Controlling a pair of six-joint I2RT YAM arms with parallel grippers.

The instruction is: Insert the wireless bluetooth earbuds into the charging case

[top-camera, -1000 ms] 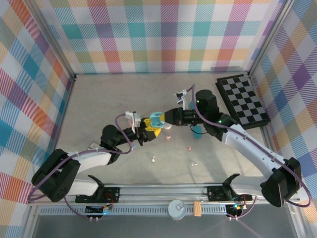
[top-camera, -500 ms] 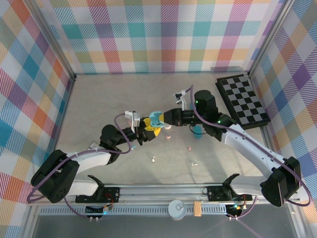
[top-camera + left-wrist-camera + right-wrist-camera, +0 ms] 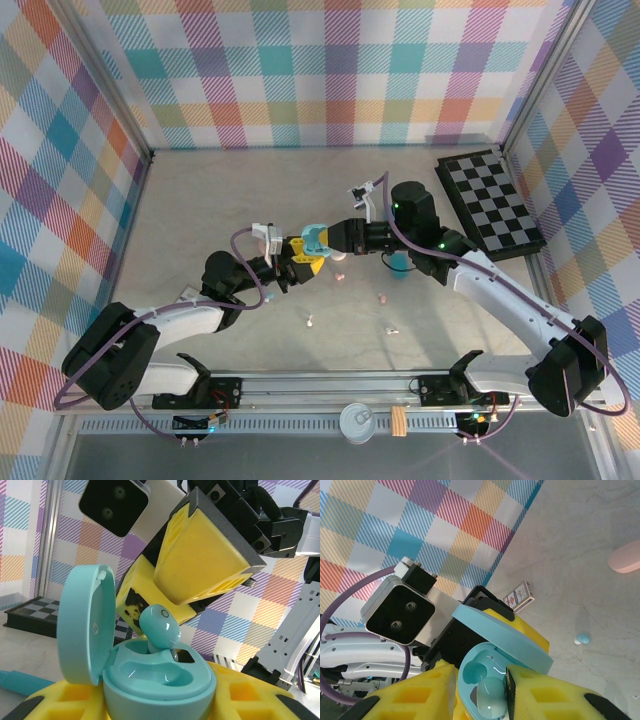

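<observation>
Top: your left gripper point(image 3: 307, 256) clamps the open blue case point(image 3: 316, 237) mid-table, and your right gripper point(image 3: 328, 241) meets it from the right. Loose earbuds point(image 3: 310, 321) lie on the table point(image 3: 200, 200), nearer the bases.

Left wrist: the case lid point(image 3: 82, 625) stands up on the left. A blue earbud point(image 3: 159, 625) dips stem-first into the case, with a yellow finger point(image 3: 200, 555) of the right gripper just above it.

Right wrist: your right gripper opens over that earbud in the open case. Another blue bud point(image 3: 582, 639) lies on the table.
</observation>
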